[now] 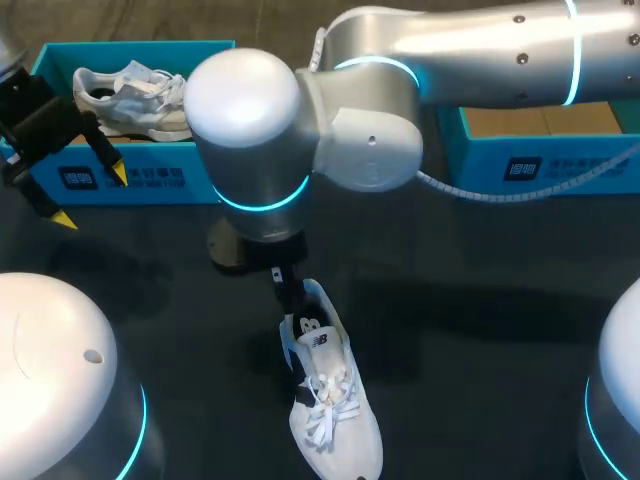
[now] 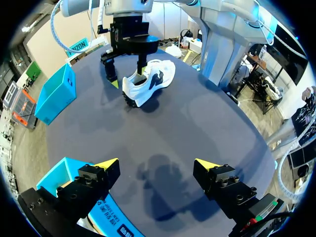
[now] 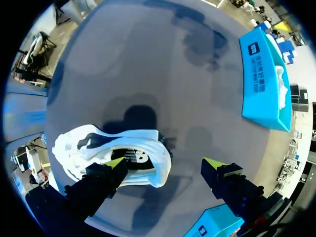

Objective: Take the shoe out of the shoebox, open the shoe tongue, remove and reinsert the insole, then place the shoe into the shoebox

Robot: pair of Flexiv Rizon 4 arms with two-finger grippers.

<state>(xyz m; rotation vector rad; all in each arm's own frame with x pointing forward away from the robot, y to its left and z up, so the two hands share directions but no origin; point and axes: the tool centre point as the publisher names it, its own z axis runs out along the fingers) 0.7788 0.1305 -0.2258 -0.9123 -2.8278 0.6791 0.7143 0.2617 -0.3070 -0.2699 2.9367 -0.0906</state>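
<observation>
Your right gripper (image 3: pixel 164 163) stands spread over the white laced sneaker (image 1: pixel 330 400), one finger dipped into its opening, the other outside, so it grasps nothing. The sneaker lies near the dark tabletop's (image 1: pixel 480 300) front edge, already unboxed. The tongue, insole and return steps look undone. Your left gripper (image 2: pixel 157 163) hangs released and empty by the turquoise cardboard shoebox (image 1: pixel 130 180) at the far left corner.

The right arm (image 1: pixel 480 50) is a fat silver tube with big round joints. A thin ring of blue-green light (image 1: pixel 262 203) glows around a joint. Tiny dark screws (image 1: pixel 520 58) dot the tube, and a white curly cable (image 1: pixel 480 192) hangs under it. The left gripper (image 2: pixel 157 164) is black and blocky, with two pointy yellow tips. The right gripper (image 3: pixel 164 162) looks the same.
</observation>
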